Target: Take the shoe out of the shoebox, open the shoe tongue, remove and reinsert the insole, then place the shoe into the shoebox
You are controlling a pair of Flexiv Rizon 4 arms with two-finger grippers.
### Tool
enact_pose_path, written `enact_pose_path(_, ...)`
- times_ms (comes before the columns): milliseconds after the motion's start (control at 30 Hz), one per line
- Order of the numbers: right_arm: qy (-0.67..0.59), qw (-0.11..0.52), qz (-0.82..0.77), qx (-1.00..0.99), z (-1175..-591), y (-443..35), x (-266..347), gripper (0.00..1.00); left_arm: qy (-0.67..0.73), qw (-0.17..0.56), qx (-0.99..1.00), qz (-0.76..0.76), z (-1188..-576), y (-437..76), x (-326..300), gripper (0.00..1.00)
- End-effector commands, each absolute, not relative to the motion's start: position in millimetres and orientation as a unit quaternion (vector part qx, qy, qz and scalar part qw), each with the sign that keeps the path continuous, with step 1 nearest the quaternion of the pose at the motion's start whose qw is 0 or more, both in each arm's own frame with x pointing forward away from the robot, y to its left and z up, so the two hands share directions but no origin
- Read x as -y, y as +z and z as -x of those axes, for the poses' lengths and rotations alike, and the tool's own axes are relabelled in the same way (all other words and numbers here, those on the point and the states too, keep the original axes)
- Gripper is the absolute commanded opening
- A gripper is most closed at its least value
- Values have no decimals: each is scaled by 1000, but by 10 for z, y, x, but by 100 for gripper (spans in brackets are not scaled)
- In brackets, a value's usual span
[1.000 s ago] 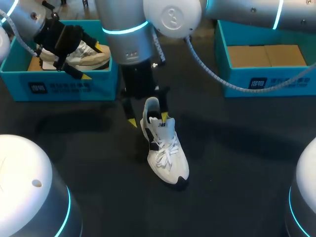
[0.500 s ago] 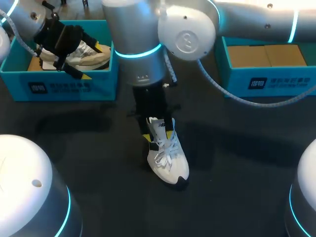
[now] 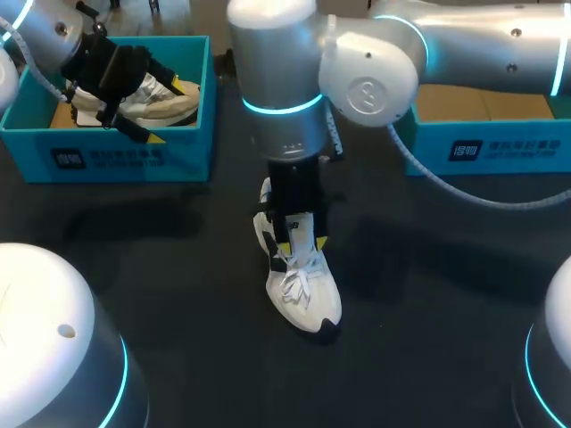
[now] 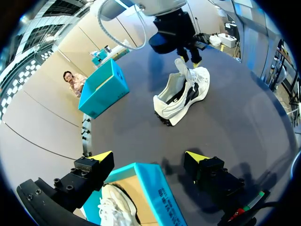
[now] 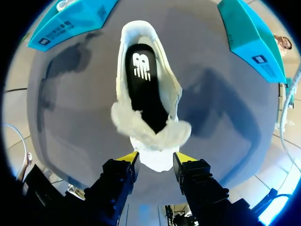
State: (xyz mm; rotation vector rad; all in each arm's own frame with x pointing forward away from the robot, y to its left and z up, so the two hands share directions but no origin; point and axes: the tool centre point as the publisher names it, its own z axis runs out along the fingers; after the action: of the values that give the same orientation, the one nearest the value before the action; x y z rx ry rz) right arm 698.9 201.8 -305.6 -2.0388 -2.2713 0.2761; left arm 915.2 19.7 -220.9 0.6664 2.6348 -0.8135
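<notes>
A white shoe [image 3: 303, 290] with a black insole [image 5: 143, 82] stands on the dark table, toe toward the front. My right gripper [image 3: 302, 236] comes straight down on it. In the right wrist view the padded tongue [image 5: 153, 134] sits between the yellow fingertips [image 5: 129, 157], which press it from both sides. My left gripper [image 3: 168, 111] hangs open at the left teal shoebox [image 3: 192, 107], where a second white shoe [image 3: 161, 98] lies. In the left wrist view that box's corner [image 4: 150, 186] lies between the spread fingers of the left gripper [image 4: 148, 157].
A second teal shoebox [image 3: 486, 143] with a brown cardboard floor stands at the back right. The right arm's thick silver body [image 3: 281, 80] hangs over the table's middle. Dark bare tabletop [image 3: 178, 267] surrounds the shoe.
My right gripper has moved from the shoe's heel forward to the tongue and its fingers have drawn together on it. The left arm has kept still.
</notes>
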Motion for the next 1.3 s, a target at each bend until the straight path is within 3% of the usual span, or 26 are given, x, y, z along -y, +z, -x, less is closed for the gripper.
enact_pose_path(33,79,60,660,745,-7083,-3131,-1969,42,-282,151,-919,-232,-9151,-2201,-197,100)
enact_pose_path(433,83,64,637,764,-7300,-3160,-2034,35,-282,151,-919,-232,-9151,-2201,-197,100)
enact_pose_path(900,100,46,646,755,-7212,-2958,-2083,39,-282,151,-919,-232,-9151,-2201,-197,100)
enact_pose_path(1300,81,45,629,772,-7410,-3063,-2031,33,-282,151,-919,-232,-9151,-2201,-197,100)
